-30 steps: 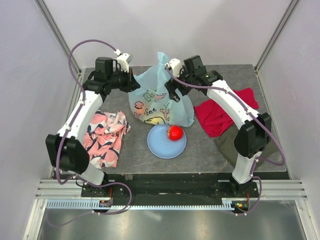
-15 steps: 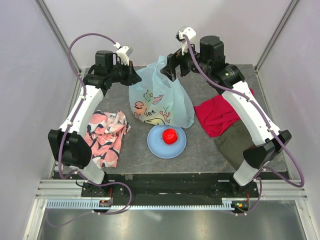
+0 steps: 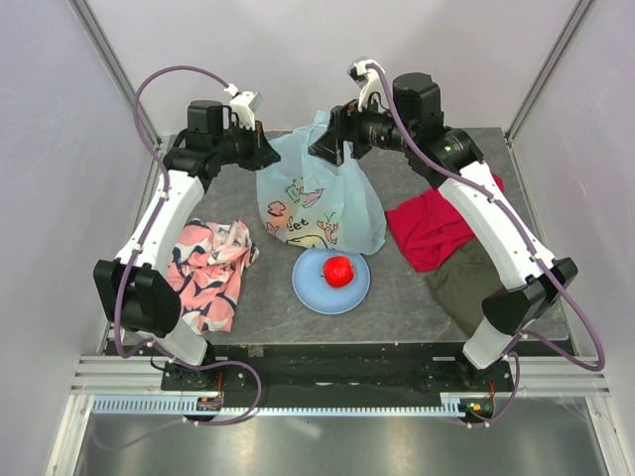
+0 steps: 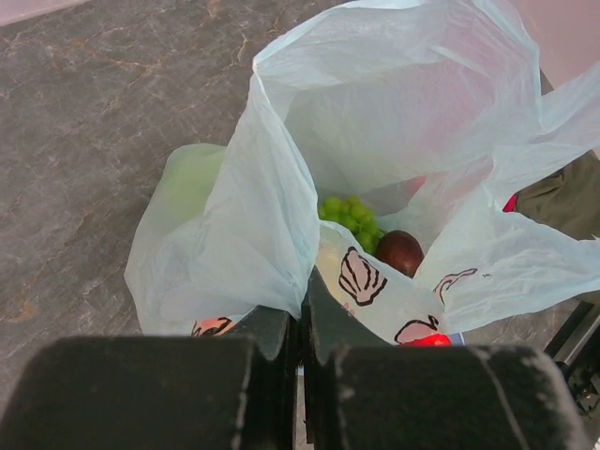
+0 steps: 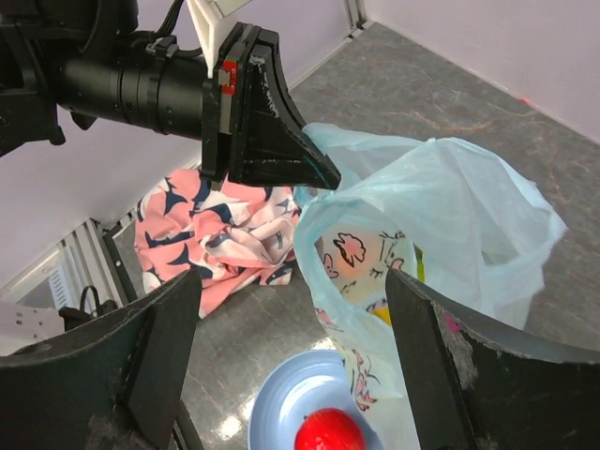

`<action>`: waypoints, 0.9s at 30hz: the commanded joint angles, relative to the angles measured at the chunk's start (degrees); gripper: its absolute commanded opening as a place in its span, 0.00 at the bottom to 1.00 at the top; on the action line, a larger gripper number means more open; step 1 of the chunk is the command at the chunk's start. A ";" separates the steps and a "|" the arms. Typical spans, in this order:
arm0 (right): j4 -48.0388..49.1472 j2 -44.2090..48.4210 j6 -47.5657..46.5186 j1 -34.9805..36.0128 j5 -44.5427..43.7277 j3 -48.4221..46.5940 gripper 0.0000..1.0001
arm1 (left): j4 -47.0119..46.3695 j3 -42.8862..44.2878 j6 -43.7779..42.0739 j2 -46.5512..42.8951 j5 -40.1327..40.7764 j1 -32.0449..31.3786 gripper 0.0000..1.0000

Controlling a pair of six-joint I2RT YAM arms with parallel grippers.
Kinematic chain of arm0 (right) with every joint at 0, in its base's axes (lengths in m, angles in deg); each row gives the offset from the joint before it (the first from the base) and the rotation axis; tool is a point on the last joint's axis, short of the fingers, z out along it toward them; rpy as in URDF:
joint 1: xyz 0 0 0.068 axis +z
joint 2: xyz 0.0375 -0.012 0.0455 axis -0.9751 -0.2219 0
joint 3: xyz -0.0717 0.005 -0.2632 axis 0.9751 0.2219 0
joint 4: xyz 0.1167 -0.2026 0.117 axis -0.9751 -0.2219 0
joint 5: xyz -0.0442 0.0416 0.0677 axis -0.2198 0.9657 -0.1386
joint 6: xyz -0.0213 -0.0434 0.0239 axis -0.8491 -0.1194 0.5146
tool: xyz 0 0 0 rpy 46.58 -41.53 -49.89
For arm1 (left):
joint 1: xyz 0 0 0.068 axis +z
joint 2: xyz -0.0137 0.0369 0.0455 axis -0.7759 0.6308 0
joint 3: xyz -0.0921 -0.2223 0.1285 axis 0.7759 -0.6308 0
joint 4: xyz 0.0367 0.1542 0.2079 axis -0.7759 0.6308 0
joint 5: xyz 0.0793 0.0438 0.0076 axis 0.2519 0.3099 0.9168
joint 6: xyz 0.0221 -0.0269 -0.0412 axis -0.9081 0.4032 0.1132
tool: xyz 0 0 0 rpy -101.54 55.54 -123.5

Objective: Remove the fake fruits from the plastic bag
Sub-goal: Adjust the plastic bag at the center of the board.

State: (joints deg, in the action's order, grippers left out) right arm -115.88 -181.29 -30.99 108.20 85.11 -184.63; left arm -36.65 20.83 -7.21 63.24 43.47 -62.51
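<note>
The pale-blue plastic bag (image 3: pixel 319 203) stands mid-table with its mouth open. My left gripper (image 3: pixel 266 154) is shut on the bag's left rim (image 4: pixel 281 281) and holds it up. Inside the bag lie a green grape bunch (image 4: pixel 352 216) and a dark purple plum (image 4: pixel 400 251); a green fruit (image 4: pixel 192 178) shows through the wall. My right gripper (image 3: pixel 332 149) hovers open over the bag's mouth (image 5: pixel 375 272), with nothing between its fingers (image 5: pixel 141 366). A red apple (image 3: pixel 339 270) rests on the light-blue plate (image 3: pixel 310 288) in front of the bag.
A pink patterned cloth (image 3: pixel 203 268) lies at the left. At the right lies a red cloth (image 3: pixel 437 223), with a dark olive cloth (image 3: pixel 461 283) nearer the front. Grey walls close in the table's sides and back.
My right arm has risen from the bag's front side to above its mouth and drifted left. The red apple has shifted slightly on the plate. The left gripper keeps its hold.
</note>
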 commanded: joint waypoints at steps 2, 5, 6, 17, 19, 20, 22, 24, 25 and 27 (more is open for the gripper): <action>3.31 -6.82 5.90 -0.09 1.89 -3.06 0.86 | -0.87 -0.05 0.10 -2.99 0.62 0.02 0.02; 4.02 -9.83 8.54 -0.09 2.06 -6.40 0.83 | -0.87 -0.05 -0.08 -3.26 0.71 0.02 0.02; 4.19 -11.05 8.90 -0.26 2.15 -7.89 0.82 | -0.78 0.12 -0.25 -3.43 0.80 0.02 0.02; 8.85 -20.45 9.36 -3.33 -0.74 -18.94 0.51 | -0.87 3.53 -0.96 0.50 1.24 -0.07 0.02; 8.94 -22.31 6.89 -5.00 -2.85 -22.39 0.37 | -0.96 6.26 -0.69 3.23 1.50 -0.07 0.02; 9.46 -24.49 4.96 -7.27 -4.69 -25.45 0.33 | -0.87 10.02 0.09 6.55 2.11 -0.07 0.02; 10.25 -28.61 3.28 -9.48 -7.07 -28.89 0.10 | -0.87 15.04 0.27 9.91 2.46 -0.07 0.02; 11.57 -31.00 0.22 -12.21 -12.07 -33.91 0.00 | -1.31 23.82 0.27 15.36 4.22 -0.07 0.02; 14.62 -32.41 -0.59 -13.09 -12.96 -34.88 0.00 | -1.57 26.99 0.01 17.38 4.92 -0.07 0.02; 17.80 -32.77 -2.08 -15.02 -15.76 -36.20 0.00 | -2.89 36.22 -0.52 21.94 7.73 -0.07 0.01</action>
State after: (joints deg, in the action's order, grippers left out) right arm -105.78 -211.82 -27.91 96.53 77.59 -216.36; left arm -35.40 44.04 -7.25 79.70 46.48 -62.55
